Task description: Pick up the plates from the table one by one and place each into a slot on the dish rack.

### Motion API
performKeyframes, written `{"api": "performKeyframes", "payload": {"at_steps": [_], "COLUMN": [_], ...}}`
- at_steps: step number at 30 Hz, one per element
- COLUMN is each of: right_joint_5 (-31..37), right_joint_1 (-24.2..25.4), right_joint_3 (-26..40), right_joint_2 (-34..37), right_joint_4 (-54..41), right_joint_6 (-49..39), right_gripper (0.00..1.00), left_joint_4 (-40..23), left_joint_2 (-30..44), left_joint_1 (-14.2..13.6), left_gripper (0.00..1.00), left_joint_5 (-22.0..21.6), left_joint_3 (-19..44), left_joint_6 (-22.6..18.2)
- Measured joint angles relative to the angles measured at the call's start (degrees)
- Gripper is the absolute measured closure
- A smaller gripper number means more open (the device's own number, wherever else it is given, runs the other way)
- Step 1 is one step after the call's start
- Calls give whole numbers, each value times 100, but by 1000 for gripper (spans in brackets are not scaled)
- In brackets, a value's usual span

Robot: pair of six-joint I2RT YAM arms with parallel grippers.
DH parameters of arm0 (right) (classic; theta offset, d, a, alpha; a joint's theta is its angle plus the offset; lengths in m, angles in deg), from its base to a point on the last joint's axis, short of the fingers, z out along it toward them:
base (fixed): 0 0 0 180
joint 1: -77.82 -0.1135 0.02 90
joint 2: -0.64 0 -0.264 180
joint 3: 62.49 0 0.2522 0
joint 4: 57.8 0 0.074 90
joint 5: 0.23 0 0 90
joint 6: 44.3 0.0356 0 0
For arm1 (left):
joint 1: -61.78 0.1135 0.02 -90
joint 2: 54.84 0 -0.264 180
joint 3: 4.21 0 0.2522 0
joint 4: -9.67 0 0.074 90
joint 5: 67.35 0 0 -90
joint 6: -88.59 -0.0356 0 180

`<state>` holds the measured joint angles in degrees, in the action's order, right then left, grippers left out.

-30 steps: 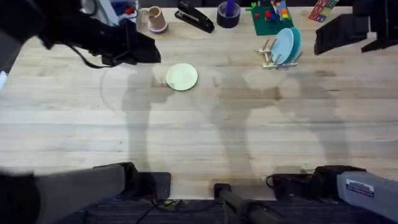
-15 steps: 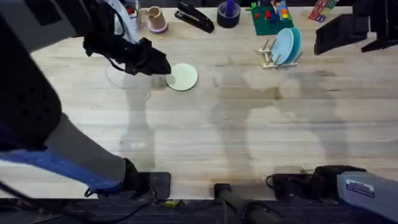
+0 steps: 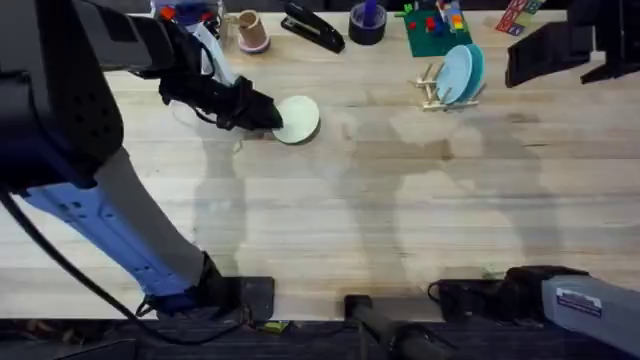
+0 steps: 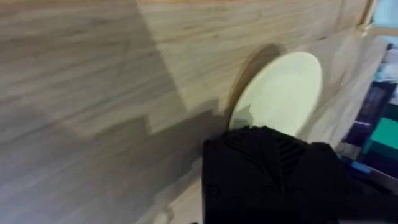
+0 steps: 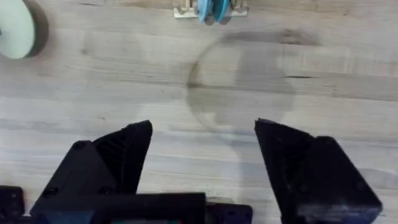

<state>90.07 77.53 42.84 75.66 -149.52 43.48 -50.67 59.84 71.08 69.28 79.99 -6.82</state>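
Left hand has reached cream plate; cup, stapler behind.

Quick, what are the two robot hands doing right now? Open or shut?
Left gripper: at the edge of the cream plate; cannot tell if open or shut.
Right gripper: open, holding nothing.

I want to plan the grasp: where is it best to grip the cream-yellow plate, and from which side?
Probably at its rim, on the edge nearest the left gripper, coming in low from the table's left. The cream-yellow plate lies flat on the table, so only its thin edge offers a hold.
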Motion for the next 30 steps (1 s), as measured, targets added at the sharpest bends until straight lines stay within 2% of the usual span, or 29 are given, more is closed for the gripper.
{"api": "performKeyframes", "payload": {"at_steps": [7,15,23,30], "right_joint_5": [-285,-1177,-1628,-1719], "right_joint_1": [0,-173,-982,-1693], "right_joint_3": [0,17,20,20], "right_joint_2": [0,224,1071,2187], "right_joint_4": [83,891,1709,2708], "right_joint_6": [2,115,466,871], "right_gripper": [7,7,7,7], "left_joint_4": [102,130,136,136], "left_joint_2": [350,388,388,388], "left_joint_1": [11,21,21,21], "left_gripper": [959,959,959,959], "left_joint_5": [609,700,700,700], "left_joint_3": [85,85,85,85], "left_joint_6": [0,0,0,0]}}
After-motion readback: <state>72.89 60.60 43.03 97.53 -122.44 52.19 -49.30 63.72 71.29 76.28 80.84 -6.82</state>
